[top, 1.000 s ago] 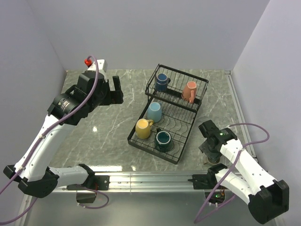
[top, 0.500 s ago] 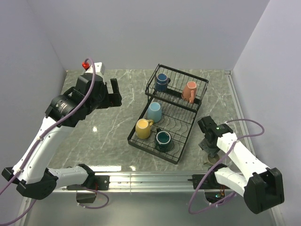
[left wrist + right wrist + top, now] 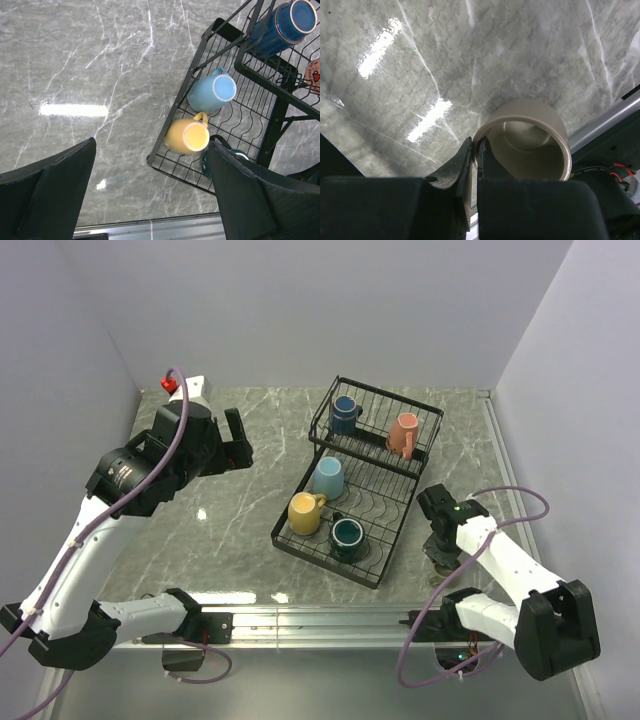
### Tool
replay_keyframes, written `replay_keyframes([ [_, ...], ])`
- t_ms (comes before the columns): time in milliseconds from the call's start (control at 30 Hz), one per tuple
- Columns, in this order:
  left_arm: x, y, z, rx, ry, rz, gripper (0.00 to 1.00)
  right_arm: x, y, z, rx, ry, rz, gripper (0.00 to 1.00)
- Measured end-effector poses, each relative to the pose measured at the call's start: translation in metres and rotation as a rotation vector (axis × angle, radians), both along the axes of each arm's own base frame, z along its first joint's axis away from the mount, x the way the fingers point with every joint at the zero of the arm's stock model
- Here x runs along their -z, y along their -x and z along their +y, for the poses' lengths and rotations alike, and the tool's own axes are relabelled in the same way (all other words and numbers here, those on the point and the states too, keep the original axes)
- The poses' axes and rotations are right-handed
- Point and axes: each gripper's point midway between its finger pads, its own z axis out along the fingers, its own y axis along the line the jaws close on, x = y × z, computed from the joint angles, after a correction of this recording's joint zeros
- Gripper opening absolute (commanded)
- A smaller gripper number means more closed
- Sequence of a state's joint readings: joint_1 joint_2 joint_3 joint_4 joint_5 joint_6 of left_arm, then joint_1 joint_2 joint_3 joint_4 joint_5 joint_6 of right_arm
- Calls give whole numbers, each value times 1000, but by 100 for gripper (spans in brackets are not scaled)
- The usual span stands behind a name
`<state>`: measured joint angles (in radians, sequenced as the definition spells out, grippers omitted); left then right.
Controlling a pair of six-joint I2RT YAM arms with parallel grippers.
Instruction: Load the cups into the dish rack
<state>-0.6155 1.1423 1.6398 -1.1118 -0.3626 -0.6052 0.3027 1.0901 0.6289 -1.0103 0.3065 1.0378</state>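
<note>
Right pincer is clenched on the beige cup, one finger inside the rim and one outside, pinching the wall. The cup stands on the desk at the near right, just off the dish rack's near corner. Mouth up, long axis vertical. Can't see the handle. I'd lift straight up before any sideways travel, since a one-wall pinch may let it tilt, then go slow to a free tray slot. Left pincer is released, hovering over the desk far left.
</note>
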Motion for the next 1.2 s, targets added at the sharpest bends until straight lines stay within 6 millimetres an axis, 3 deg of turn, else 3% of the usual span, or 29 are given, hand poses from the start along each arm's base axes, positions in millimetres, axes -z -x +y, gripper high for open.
replay_keyframes([
  [233,2,2,1,-12,7,14,99,-4,3,-2,-25,2,-2,0],
  [400,1,0,-2,-7,13,22,99,-20,-2,3,-25,-39,-78,0],
  [667,-17,-10,-29,66,76,25,99,-90,-26,19,-13,-167,-334,0],
  [867,-40,-9,-66,221,222,13,99,-148,-29,33,-17,-289,-489,0],
  [1033,-66,-3,-108,402,433,-9,99,-192,-37,65,-77,-495,-638,0],
  [1200,-64,7,-138,567,668,36,99,-251,-54,106,-158,-767,-832,0],
])
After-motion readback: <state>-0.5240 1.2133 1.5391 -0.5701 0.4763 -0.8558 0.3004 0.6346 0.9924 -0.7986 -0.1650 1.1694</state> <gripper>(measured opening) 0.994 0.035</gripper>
